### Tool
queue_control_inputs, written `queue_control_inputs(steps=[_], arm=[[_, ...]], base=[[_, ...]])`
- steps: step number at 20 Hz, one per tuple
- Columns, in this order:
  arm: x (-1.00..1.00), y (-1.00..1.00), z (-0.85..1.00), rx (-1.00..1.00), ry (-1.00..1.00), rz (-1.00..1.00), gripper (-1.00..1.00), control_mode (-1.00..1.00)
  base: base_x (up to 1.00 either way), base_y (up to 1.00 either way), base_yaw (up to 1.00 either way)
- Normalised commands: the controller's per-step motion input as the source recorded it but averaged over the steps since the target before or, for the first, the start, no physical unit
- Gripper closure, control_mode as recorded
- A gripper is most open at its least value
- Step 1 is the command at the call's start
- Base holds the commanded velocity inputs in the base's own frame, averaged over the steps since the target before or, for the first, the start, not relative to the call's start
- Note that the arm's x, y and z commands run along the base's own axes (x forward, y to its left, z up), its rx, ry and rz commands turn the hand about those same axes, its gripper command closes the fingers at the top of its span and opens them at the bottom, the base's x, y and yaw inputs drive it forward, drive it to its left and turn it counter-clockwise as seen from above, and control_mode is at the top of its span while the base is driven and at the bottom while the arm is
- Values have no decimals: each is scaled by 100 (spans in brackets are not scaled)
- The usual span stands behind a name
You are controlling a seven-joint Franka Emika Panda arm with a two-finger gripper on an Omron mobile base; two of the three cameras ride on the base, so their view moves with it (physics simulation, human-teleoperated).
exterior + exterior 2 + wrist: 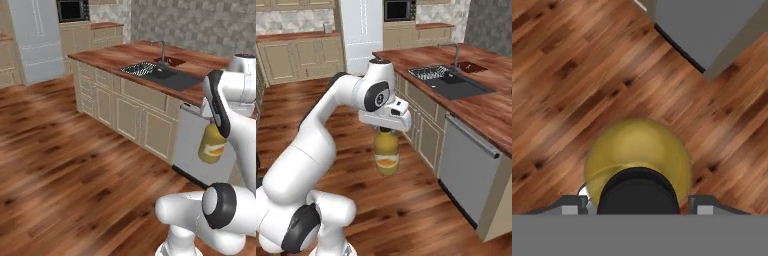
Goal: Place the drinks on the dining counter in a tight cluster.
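Observation:
A tall amber-yellow bottle point(387, 155) with a dark cap hangs upright in the air over the wooden floor, with my gripper point(386, 129) shut on its neck from above. In the left base view the bottle point(212, 144) shows partly behind my arm, in front of the island's side. The hand view looks straight down on the bottle point(637, 150), its black cap point(638, 192) between my fingertips point(574, 205). The dining counter point(491, 105), a glossy reddish-brown island top point(125, 55), lies to the right of the bottle and higher than its base.
A dark sink point(453, 82) with a faucet point(456, 52) is set into the island top. A grey dishwasher front point(468, 170) sits in the island's side close to the bottle. A fridge point(361, 30) and wall cabinets stand at the back. Open floor point(60, 175) lies left.

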Motion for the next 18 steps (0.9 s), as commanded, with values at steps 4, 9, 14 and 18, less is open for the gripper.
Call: queue_control_inputs(steps=[4,9,14,18], arm=[[0,0,0,0,0,0,100,100],[0,0,0,0,0,0,100,100],[0,0,0,0,0,0,100,100],[0,0,0,0,0,0,100,100]], base=[[-2,-35,-47],[38,-69,6],[70,-100,23],[32,-100,10]])
